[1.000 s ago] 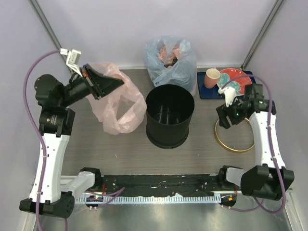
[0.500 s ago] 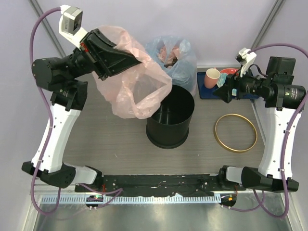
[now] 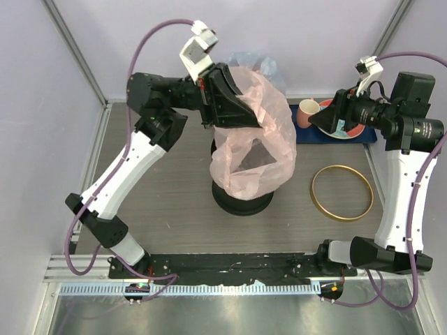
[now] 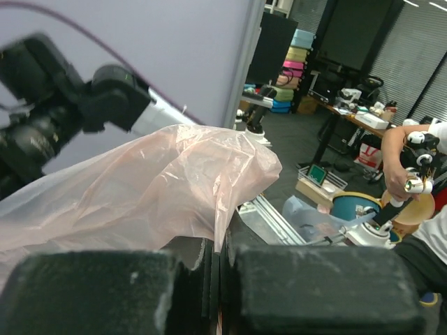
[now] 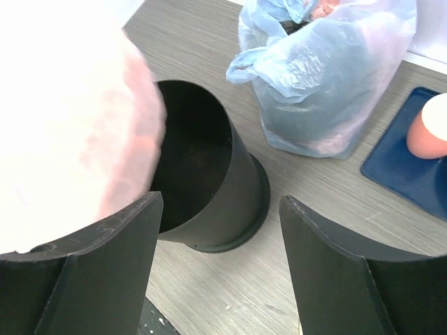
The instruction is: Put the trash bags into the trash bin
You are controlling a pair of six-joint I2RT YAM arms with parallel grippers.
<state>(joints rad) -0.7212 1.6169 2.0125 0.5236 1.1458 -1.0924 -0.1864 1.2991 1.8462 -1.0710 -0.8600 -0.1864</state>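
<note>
The left pincer [image 4: 216,269] is pressed together on a fold of the pale-pink trash bag [image 3: 255,150], holding it up directly over the trash bin [image 5: 209,188]. The bag's loose lower end hangs above the bin's mouth. From the right wrist view the bin's interior looks empty, so the bag seems raised and positioned but not yet inside. Lowering and release remain. The right pincer [image 5: 218,204] is spread and empty, raised to the right of the bin. The gold hoop [image 3: 341,192] lies on the bench right of the bin.
</note>
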